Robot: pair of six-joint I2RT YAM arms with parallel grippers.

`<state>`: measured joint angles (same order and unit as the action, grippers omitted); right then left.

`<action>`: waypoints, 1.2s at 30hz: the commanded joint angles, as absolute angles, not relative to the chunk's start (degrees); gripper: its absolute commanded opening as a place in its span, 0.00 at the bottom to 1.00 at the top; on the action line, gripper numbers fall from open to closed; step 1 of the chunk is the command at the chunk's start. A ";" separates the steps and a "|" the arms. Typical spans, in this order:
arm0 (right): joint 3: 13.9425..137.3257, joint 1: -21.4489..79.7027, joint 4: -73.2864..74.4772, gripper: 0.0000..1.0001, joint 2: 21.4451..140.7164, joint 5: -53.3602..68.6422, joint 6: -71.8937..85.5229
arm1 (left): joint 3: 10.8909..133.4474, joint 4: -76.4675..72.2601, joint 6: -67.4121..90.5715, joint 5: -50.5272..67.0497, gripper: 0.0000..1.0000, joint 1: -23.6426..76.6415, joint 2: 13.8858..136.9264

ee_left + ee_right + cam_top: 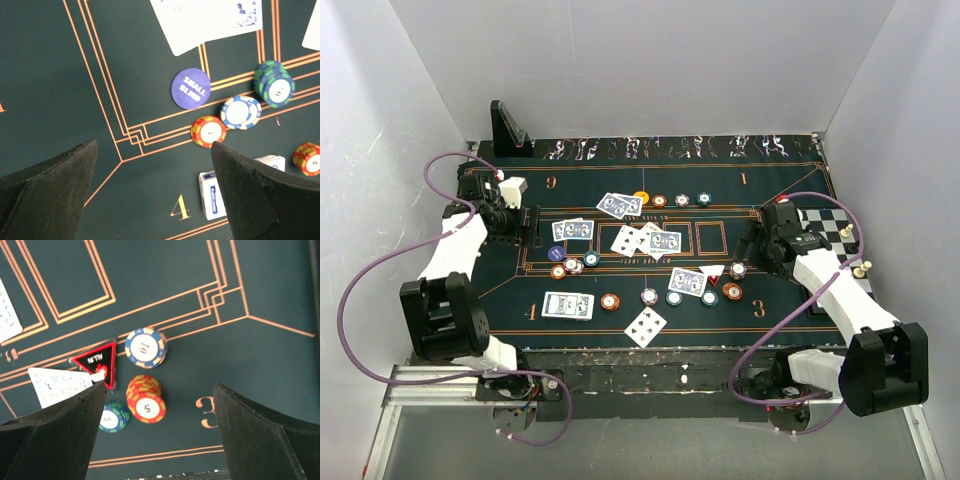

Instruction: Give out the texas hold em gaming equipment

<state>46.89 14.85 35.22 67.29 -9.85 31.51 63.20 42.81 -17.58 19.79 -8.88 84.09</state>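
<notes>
Since both grippers hang wide open with nothing in them, it really comes down to which chip already shows between whose jaws, and I'd pick the right gripper [161, 389]. The red-and-yellow chip stack [145, 401] shows inside its gap, a touch toward the finger on the left of the wrist view. The blue-and-white chip [145, 347] is further ahead. Round stack, so no long axis to line up, but the hand must also move over to it as it lowers. The left gripper [154, 149] is worse off: its nearest red-and-yellow chip [207, 131] sits just beside one fingertip, off centre. Cards [568, 305] and other chips lie spread over the green mat [580, 185].
</notes>
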 commanded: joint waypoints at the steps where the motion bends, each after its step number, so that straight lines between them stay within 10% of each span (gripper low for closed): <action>1: 46.76 12.31 28.31 0.94 68.29 -14.32 30.33 | 64.07 36.05 -16.26 21.53 0.98 -10.63 85.95; 36: 35.42 -1.49 -18.10 0.95 77.25 -24.70 15.74 | 48.43 -10.54 2.02 21.62 0.98 -10.46 91.23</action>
<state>35.44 -0.10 -9.32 77.21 -25.61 18.85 50.59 -3.03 -1.93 21.61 -11.11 93.73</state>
